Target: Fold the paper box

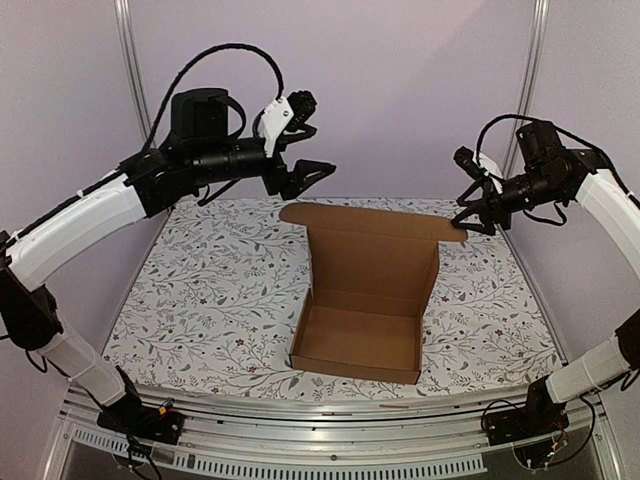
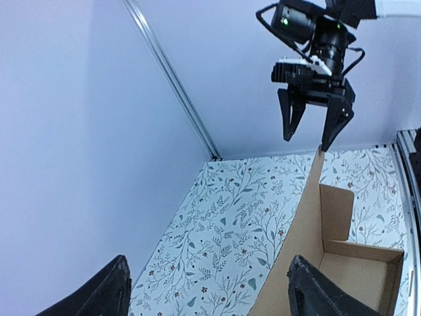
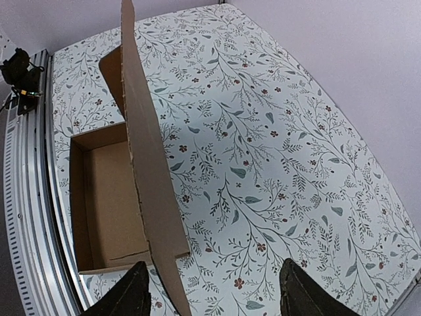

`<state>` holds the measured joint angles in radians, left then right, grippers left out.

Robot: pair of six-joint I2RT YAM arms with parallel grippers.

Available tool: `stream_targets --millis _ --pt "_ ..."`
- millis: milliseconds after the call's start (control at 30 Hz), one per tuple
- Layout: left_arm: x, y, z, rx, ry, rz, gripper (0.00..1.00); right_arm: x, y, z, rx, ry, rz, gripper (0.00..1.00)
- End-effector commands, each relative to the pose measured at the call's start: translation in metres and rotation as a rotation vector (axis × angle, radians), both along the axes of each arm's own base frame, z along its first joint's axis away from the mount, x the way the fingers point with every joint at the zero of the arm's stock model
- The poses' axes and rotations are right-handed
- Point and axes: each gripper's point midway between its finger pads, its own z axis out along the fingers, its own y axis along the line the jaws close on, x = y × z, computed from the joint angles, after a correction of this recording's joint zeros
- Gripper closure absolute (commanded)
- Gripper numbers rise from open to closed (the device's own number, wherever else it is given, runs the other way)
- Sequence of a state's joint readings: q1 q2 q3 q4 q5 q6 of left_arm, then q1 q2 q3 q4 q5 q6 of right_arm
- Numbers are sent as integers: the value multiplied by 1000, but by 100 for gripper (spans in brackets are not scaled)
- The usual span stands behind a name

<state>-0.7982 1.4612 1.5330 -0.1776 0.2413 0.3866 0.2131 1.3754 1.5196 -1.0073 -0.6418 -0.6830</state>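
Top external: with the left pincer [image 1: 318,178] and right pincer [image 1: 463,222] both hanging spread, the upright lid [image 1: 375,255] of the paper box [image 1: 350,345] is risking flopping backward if nudged unbraced.

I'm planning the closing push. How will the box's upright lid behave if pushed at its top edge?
The lid is one thin cardboard panel standing on a crease, so it would probably hinge forward rather than resist, perhaps bowing slightly. The box is empty and shallow, resting loose on the patterned cloth, so it may slide or tip instead.
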Motion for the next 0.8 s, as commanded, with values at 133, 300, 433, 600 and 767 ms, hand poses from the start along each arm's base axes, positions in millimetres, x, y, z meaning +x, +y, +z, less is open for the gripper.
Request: stream_targets --millis 133,300,433,600,767 --pt "0 -67 -117 362 151 -223 26 -26 -12 -9 -49 42 -14 38" --pt "-2 -80 -136 395 185 -257 42 -26 -12 -17 -53 69 -18 55" --pt "-8 -85 -138 394 195 -272 60 -17 -10 -22 -32 90 -50 78" --pt "-10 -87 -137 384 210 -265 91 -10 -1 -20 -1 69 -116 91" --pt "-3 -88 -140 373 228 -226 100 -21 12 -18 39 119 -166 93"
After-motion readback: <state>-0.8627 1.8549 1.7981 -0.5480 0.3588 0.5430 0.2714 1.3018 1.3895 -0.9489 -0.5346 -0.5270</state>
